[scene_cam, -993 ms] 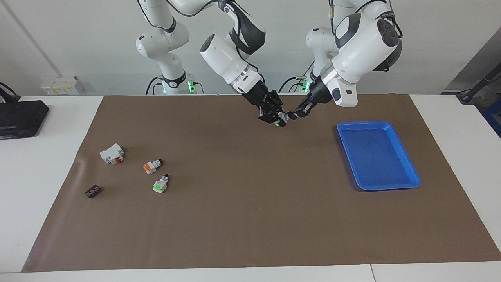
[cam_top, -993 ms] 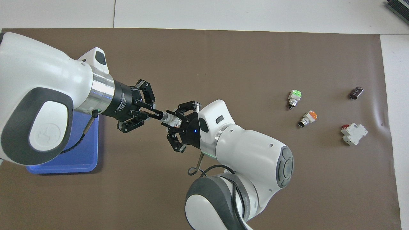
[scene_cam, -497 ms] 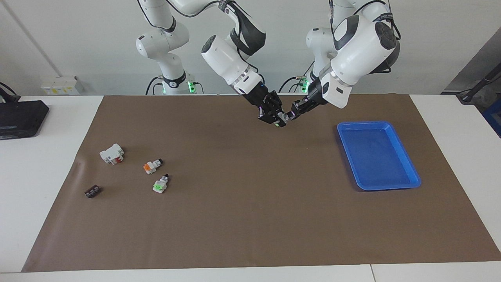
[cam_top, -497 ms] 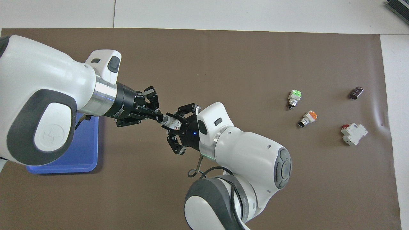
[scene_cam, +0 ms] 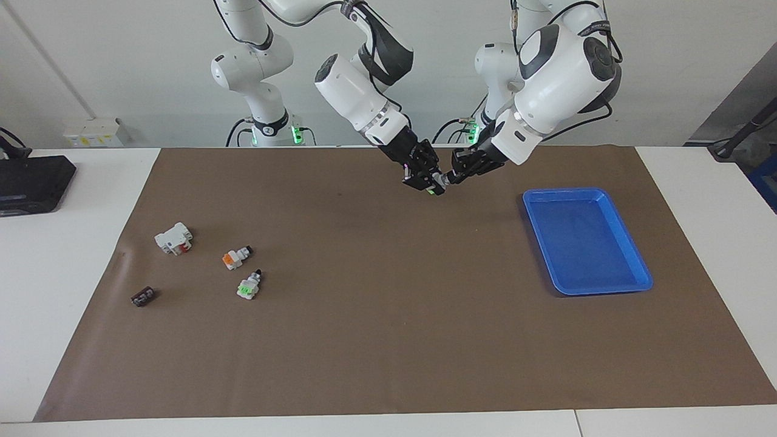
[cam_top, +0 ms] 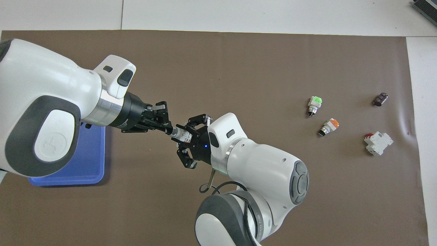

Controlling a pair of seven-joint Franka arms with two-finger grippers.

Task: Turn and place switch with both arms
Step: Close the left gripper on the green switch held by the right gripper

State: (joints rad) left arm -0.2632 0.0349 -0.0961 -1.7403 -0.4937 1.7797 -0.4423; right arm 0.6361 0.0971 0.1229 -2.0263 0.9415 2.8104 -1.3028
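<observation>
The switch [scene_cam: 438, 184], white with a green end, hangs in the air above the brown mat between the two grippers. My right gripper [scene_cam: 428, 181] is shut on its white body [cam_top: 182, 134]. Meeting it head-on from the tray's side, my left gripper [scene_cam: 451, 176] is shut on the black knob end [cam_top: 171, 130]. In the overhead view the left gripper [cam_top: 168, 128] and the right gripper [cam_top: 186, 135] form one line with the switch [cam_top: 178, 132] between them.
A blue tray [scene_cam: 583, 243] lies toward the left arm's end, half covered by the left arm in the overhead view [cam_top: 89, 164]. Toward the right arm's end lie a green-ended switch [scene_cam: 249, 285], an orange-marked switch [scene_cam: 234, 258], a white block with red [scene_cam: 174, 238] and a small dark part [scene_cam: 143, 297].
The left wrist has rolled about its own axis with the knob in its grip. Both hands have sunk a little and shifted slightly. The parts on the mat have not moved.
</observation>
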